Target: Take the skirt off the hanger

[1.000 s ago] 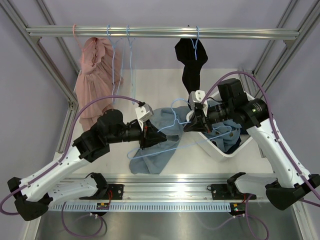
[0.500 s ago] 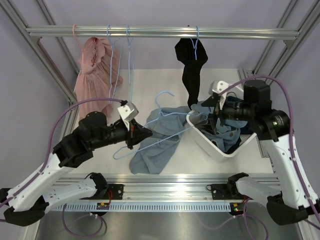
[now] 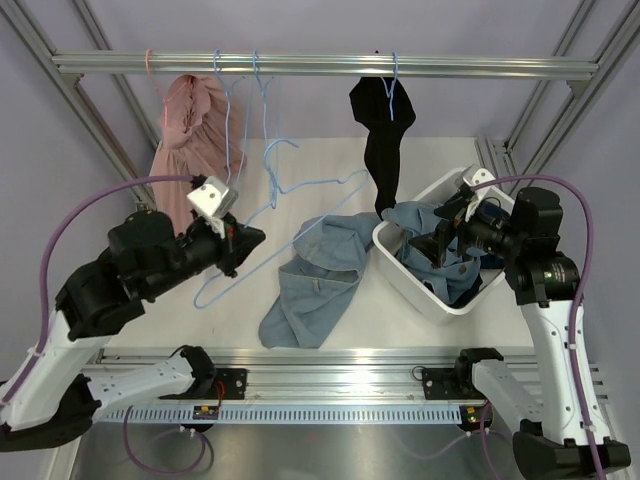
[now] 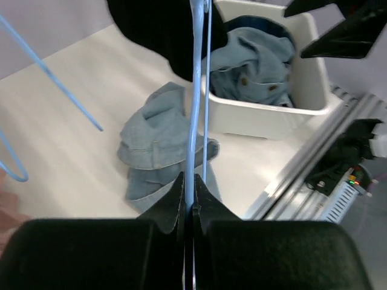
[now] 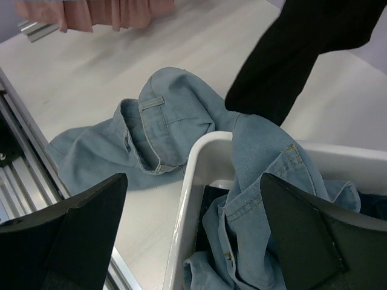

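Note:
The blue denim skirt point(image 3: 320, 275) lies crumpled on the table, off the hanger, its right edge against the white bin point(image 3: 400, 262). It also shows in both wrist views, skirt point(image 4: 154, 145) and skirt point(image 5: 163, 133). My left gripper point(image 3: 243, 240) is shut on the light blue wire hanger point(image 4: 194, 109), which is bare and held above the table to the left of the skirt. In the left wrist view the gripper point(image 4: 193, 196) pinches the wire between its tips. My right gripper point(image 3: 442, 236) stands open over the bin with nothing between its fingers; the same gripper point(image 5: 193, 205) looks down on the bin rim.
The bin point(image 5: 192, 181) holds other denim and dark clothes. On the rail point(image 3: 320, 65) at the back hang a pink garment point(image 3: 190, 130), a black garment point(image 3: 380, 130) and two bare blue hangers point(image 3: 245, 100). Frame posts stand at both sides.
My left gripper closed on the hanger and drew it left and up, away from the skirt. My right gripper opened and pulled back to the right over the bin. The skirt stayed on the table.

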